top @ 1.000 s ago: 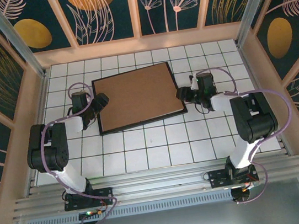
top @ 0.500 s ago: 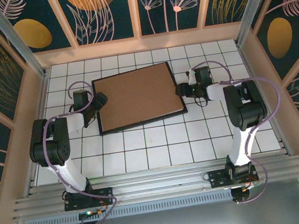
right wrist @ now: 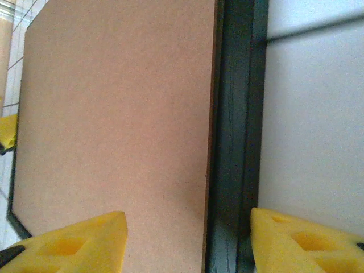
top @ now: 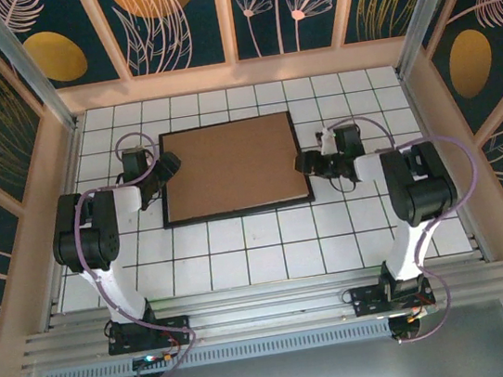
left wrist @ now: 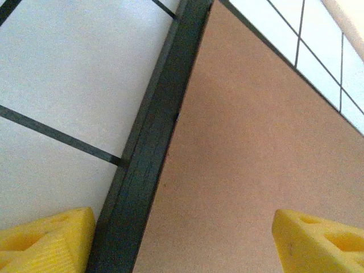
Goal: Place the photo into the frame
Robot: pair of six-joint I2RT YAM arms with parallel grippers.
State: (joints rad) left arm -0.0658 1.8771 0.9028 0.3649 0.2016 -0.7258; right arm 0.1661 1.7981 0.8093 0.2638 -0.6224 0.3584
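- Frame [top: 238, 213] lies flat on the white tiled worktop [top: 242, 255], towards its far side and between the two arms.
- Its narrow black rim surrounds a plain brown backing board [top: 230, 165], which faces up.
- Left gripper [top: 172, 166] sits low at the frame's left edge with its jaws apart. In the left wrist view its yellow fingers [left wrist: 51, 242] straddle the rim, one over the tiles just beside it and the other over the board, well clear.
- Right gripper [top: 304, 161] sits at the frame's right edge, jaws likewise apart. Its yellow fingers [right wrist: 301, 242] straddle that rim, one just beside its outer side and the other over the board.
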